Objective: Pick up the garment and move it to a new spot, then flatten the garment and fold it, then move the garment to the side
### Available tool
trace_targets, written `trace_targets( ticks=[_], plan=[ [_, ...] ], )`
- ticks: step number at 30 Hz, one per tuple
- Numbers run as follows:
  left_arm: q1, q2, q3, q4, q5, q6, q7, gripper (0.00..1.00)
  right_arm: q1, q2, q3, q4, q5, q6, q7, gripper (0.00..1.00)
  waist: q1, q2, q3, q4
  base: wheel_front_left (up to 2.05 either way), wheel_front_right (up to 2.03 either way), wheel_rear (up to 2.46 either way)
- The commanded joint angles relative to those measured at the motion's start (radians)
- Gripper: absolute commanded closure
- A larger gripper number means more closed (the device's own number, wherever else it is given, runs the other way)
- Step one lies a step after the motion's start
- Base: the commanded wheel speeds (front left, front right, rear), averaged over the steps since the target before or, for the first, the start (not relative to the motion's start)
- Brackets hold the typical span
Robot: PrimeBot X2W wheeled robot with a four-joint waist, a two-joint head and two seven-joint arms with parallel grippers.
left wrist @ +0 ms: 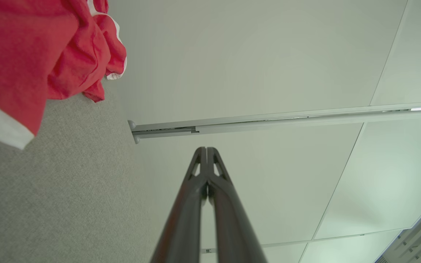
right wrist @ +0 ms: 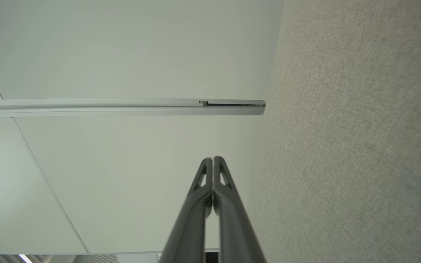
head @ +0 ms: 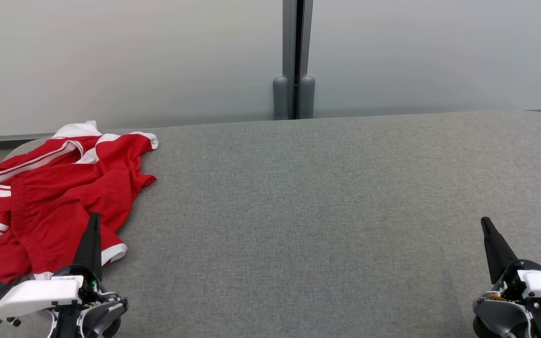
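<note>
The left gripper (head: 95, 217) stands at the lower left of the head view with its two dark fingers pressed flat together into one thin blade. It is clenched and holds no cloth. The garment (head: 59, 197), red with white bands and cuffs, lies crumpled on the grey table (head: 298, 211). It spreads ahead of this gripper and to its left, and the finger blade shows in front of the garment's near hem. From this view one cannot tell if the blade touches the cloth. The right gripper (head: 484, 220) stands at the lower right, also clenched to a single point and holding nothing. The garment is well apart from it, far across the bare table on its left. Beyond both grippers the table ends at a pale wall (head: 134, 61) with a grey post (head: 293, 56) about halfway between them.

In the left wrist view, the left gripper (left wrist: 206, 149) has its fingertips meeting, with a narrow slit lower down between the fingers. The garment (left wrist: 31, 47) is up and to the left of the fingers, apart from them, one white cuff hanging nearest. The table (left wrist: 49, 190) runs along the left of the fingers.

In the right wrist view, the right gripper (right wrist: 213, 159) is closed in the same way, tips together. The table (right wrist: 360, 146) fills the side to the right of the fingers, and the grey post (right wrist: 122, 106) crosses the pale wall past the tips.
</note>
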Motion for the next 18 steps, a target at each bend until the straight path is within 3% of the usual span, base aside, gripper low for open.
trace_targets(
  ticks=[1, 18],
  plan=[
    [-0.012, 0.006, 0.004, -0.003, 0.000, -0.004, 0.002, 1.00, -0.005, -0.009, -0.001, 0.002, 0.002, 0.000, 0.002, 1.00, 0.0000, -0.0001, 0.000, 0.000, 0.00, 0.00, 0.00],
    [-0.012, 0.006, 0.004, -0.003, 0.000, -0.004, 0.002, 1.00, -0.005, -0.009, -0.001, 0.002, 0.002, 0.000, 0.002, 1.00, 0.0000, -0.0001, 0.000, 0.000, 0.00, 0.00, 0.00]
  ],
)
